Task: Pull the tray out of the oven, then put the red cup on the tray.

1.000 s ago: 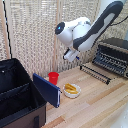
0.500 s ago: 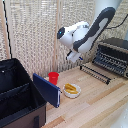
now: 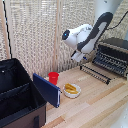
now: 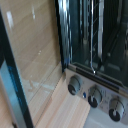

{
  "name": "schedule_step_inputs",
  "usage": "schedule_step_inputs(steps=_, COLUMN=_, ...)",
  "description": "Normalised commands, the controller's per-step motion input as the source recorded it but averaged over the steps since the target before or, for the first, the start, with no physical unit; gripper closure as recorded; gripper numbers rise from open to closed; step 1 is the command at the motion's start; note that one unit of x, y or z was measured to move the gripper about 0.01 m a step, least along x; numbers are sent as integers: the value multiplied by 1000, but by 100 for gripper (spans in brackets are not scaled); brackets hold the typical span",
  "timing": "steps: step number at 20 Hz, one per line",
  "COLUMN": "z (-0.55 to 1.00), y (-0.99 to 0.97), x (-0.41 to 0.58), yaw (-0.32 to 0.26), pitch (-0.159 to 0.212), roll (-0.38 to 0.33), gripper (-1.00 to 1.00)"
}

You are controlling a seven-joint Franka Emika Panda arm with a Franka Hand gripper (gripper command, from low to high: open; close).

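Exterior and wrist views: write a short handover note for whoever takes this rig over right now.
Gripper: raised above the oven door; its tip shows in the exterior view, but open or shut cannot be told. Nothing is seen in it.
Oven: at the exterior view's right, door folded down. The wrist view shows its knobs and a rack inside.
Tray: appears to be at the oven mouth; how far out is unclear.
Red cup: upright on the table, beside the bowl and the black case.
Done: door open.
Left: confirm the tray is out, then set the cup on it.
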Motion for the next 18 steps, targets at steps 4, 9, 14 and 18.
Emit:
schedule_step_inputs(steps=4, z=-84, y=-437, x=-4, yaw=189, pitch=39, roll=-171, gripper=-100)
schedule_step_inputs(steps=9, z=-85, y=-362, x=-125, yaw=147, pitch=19, roll=-279, gripper=-100)
schedule_step_inputs(steps=14, z=-196, y=-456, x=-199, yaw=59, pitch=0, roll=-315, gripper=-100)
schedule_step_inputs(steps=18, z=-196, y=-608, x=-242, yaw=49, pitch=0, roll=-118, gripper=-100)
